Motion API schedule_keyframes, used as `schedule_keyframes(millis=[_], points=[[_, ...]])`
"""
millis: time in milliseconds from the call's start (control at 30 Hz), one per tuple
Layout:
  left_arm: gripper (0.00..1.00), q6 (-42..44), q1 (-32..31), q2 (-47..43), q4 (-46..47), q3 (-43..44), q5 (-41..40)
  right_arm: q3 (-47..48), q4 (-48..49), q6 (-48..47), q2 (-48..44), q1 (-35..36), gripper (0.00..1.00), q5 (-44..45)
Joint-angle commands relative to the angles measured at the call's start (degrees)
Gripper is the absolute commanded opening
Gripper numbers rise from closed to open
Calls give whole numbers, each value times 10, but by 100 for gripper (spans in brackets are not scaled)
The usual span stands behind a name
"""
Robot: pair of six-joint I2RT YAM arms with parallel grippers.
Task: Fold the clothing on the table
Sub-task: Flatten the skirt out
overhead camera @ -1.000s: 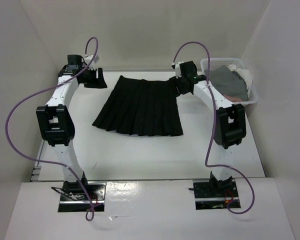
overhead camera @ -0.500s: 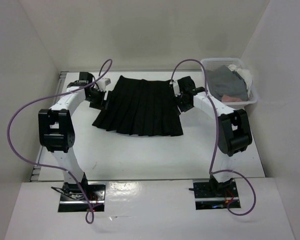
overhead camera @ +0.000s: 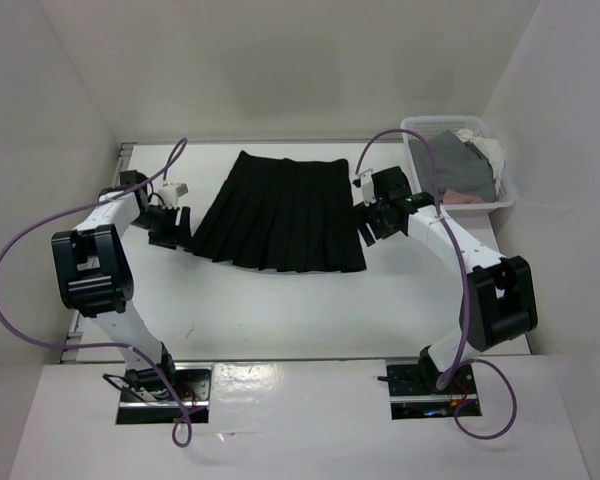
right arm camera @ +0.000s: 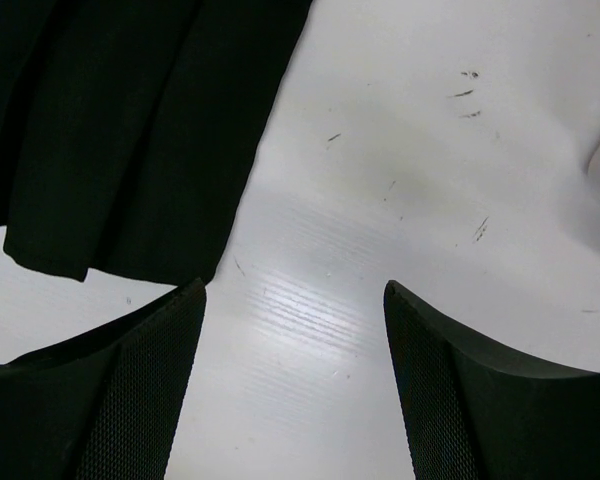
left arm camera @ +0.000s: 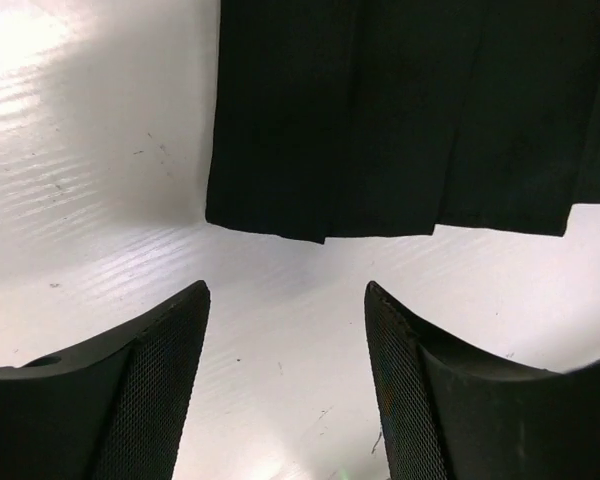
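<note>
Skirt (overhead camera: 280, 212) lies flat on table (overhead camera: 280, 300), waistband at the far side, hem toward my bases. My left claw (overhead camera: 168, 228) is spread wide and empty, just off the hem's left corner. My right claw (overhead camera: 372, 222) is likewise wide and empty, at the hem's right corner; can't tell if it touches.

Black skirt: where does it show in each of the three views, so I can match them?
Top external: the skirt lies flat mid-table, waistband at the far side.
Left wrist: it fills the upper middle and right.
Right wrist: upper left.
Shared landmark: its hem.
</note>
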Motion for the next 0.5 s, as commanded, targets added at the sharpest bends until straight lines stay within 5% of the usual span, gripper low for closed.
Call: schedule_keyframes(millis=[0,467], points=[[70,35,26,33,-15,3,63,-15,-6,2,-31,-1,77,2],[62,42,38,89,56,9,85,-20,-6,7,-24,-7,77,-31]])
